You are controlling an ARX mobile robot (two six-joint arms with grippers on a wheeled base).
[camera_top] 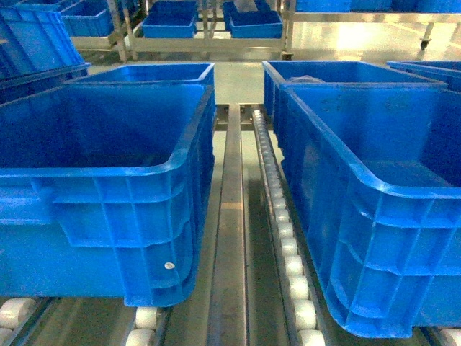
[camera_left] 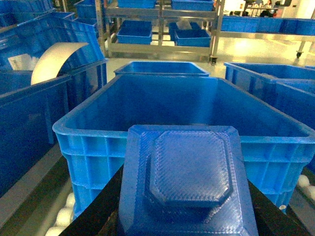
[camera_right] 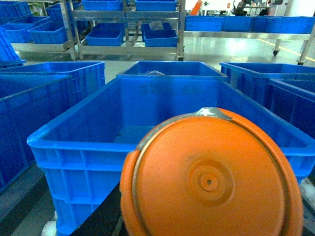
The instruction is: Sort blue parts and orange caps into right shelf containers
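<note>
A blue part [camera_left: 187, 177], a square printed block with a raised octagonal face, fills the bottom of the left wrist view. My left gripper [camera_left: 184, 219] is shut on it, with black fingers [camera_left: 98, 211] showing on either side. It hangs just before the rim of a large blue crate [camera_left: 98, 129]. An orange cap [camera_right: 209, 179], round with a small centre hole, sits in my right gripper [camera_right: 206, 221], which is shut on it in front of another blue crate [camera_right: 74, 142]. The head view shows both crates, left [camera_top: 108, 173] and right [camera_top: 346, 151], but no gripper.
A metal rail [camera_top: 229, 216] and a white roller track [camera_top: 288, 245] run between the two crates. More blue crates [camera_top: 166, 72] stand behind them, and shelf racks [camera_top: 209, 29] with blue bins stand farther back. A curved white sheet [camera_left: 54, 59] sticks out of a crate at the left.
</note>
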